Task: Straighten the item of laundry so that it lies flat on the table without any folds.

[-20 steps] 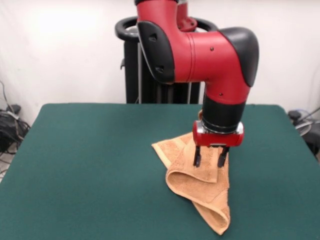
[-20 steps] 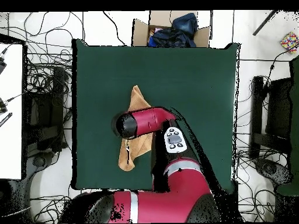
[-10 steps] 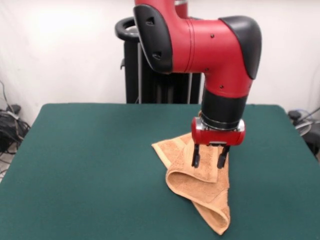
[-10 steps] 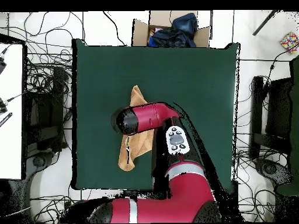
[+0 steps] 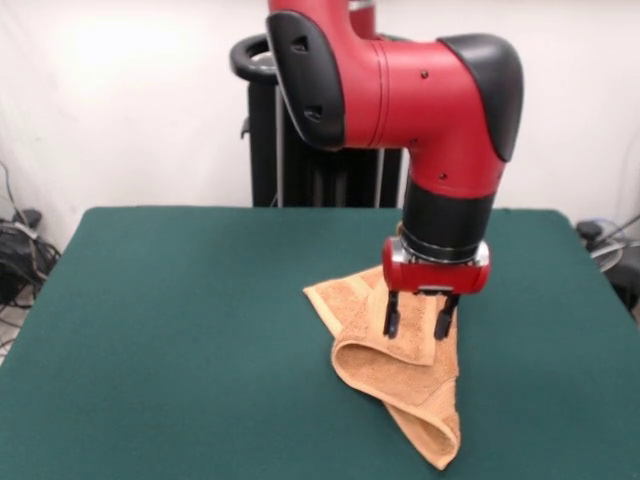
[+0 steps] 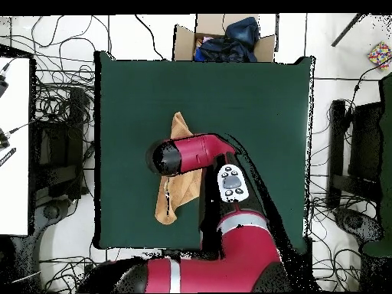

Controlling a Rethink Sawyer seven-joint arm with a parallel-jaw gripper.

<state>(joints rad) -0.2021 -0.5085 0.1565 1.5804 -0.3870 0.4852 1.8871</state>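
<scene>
Since a second ago my claw (image 5: 419, 320) has lifted slightly, fingers spread and empty, above the folded orange-tan terry towel (image 5: 395, 375) on the dark green desk (image 5: 180, 330); no readable writing.

Table (image 5: 180, 330): large rectangular, dark green cloth-like top. Only item lying on it is the towel (image 5: 400, 375), light orange-tan terry, folded over itself, not flat. It sits directly below the fingers (image 5: 393, 318), its rounded fold just in front of them and a narrow point running on toward the table's near edge. Overhead, towel (image 6: 170, 200) lies left of table centre.
</scene>
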